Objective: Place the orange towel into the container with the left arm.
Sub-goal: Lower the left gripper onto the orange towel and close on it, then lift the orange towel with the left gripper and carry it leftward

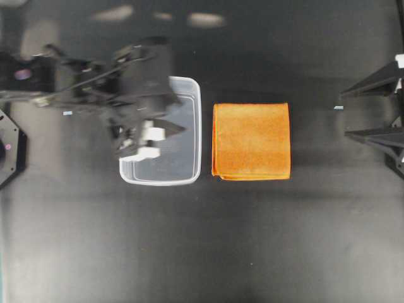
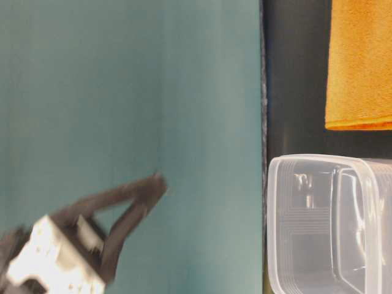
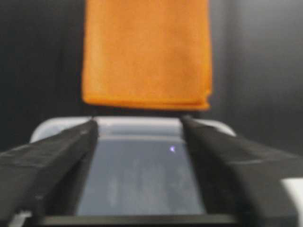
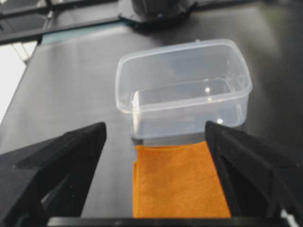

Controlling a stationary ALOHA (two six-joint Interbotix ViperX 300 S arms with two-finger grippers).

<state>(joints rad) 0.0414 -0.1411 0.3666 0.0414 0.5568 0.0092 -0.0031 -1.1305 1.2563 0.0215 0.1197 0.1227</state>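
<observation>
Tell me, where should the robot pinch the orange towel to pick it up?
Probably the orange towel edge nearest the container, pinched from straight above. The towel lies flat and folded on the table, apart from the tub, so no side sticks up to grab. The left gripper hangs open over the tub, so that near edge is its shortest reach.

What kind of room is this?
Probably a robot lab bench: two black robot arms over a bare black table, with only a folded orange towel and clear plastic tub.
</observation>
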